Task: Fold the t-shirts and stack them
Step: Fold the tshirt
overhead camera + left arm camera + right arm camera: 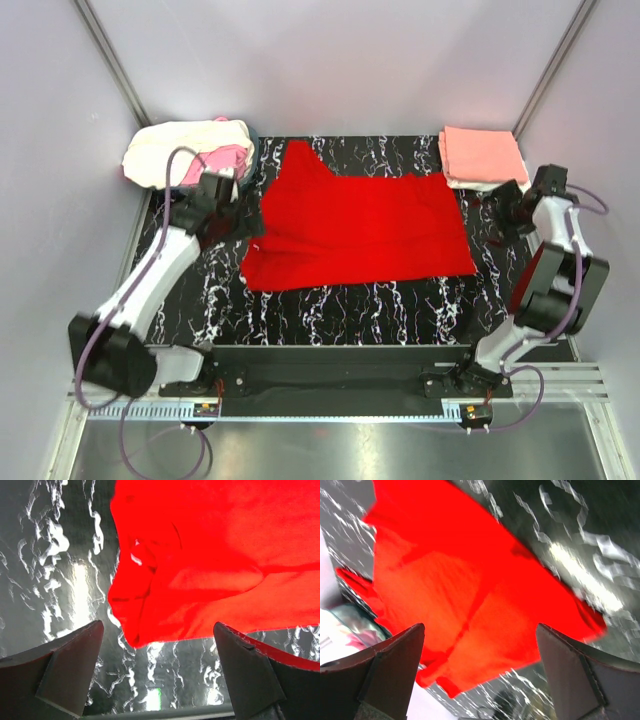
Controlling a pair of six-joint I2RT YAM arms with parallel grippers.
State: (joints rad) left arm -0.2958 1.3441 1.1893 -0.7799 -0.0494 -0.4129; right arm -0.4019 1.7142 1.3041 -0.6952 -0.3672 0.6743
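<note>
A bright red t-shirt (355, 225) lies spread on the black marbled table (330, 310), partly folded. It also fills the left wrist view (210, 555) and the right wrist view (460, 590). A pile of cream-white and pink shirts (185, 155) sits at the back left. A folded salmon-pink shirt (482, 152) lies on a white one at the back right. My left gripper (243, 215) is open and empty beside the red shirt's left edge. My right gripper (498, 203) is open and empty, off the red shirt's right side.
Grey walls close the table at the back and sides. The arms' bases and a metal rail (330, 410) run along the near edge. Bare tabletop lies in front of the red shirt.
</note>
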